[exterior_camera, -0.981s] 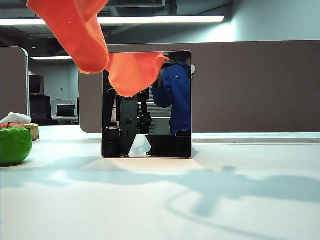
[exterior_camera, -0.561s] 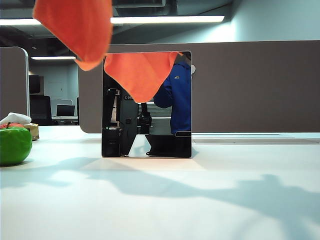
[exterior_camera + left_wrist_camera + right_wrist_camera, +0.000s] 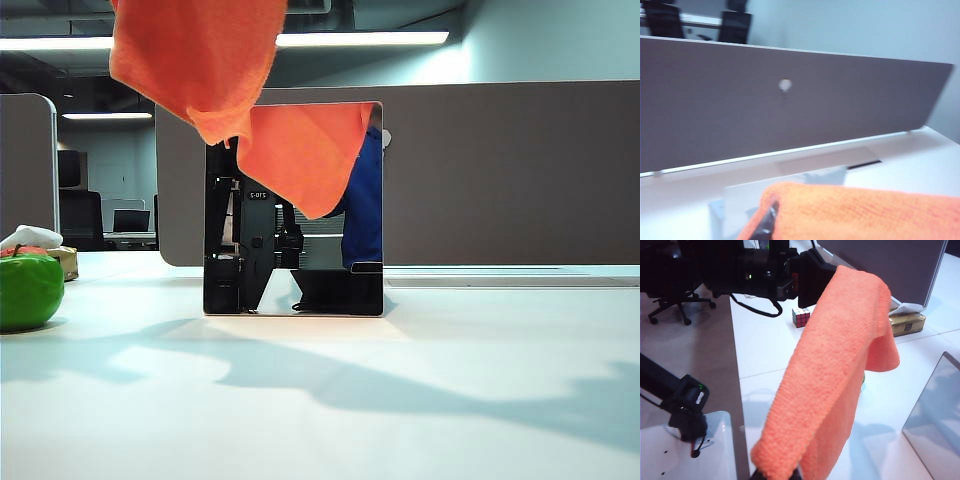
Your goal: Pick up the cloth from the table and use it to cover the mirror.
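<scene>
A grey partition panel [image 3: 500,170] stands at the far side. Long ceiling strip lights [image 3: 360,39] glow overhead. Dark office chairs [image 3: 80,215] stand far left.

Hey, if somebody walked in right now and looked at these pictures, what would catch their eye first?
The bright orange cloth hanging in the air above the mirror, its reflection filling the upper glass. Both grippers are shut on it, the left gripper and right gripper each barely peeking from under the fabric. Next comes the green bell pepper at the table's left edge.
</scene>
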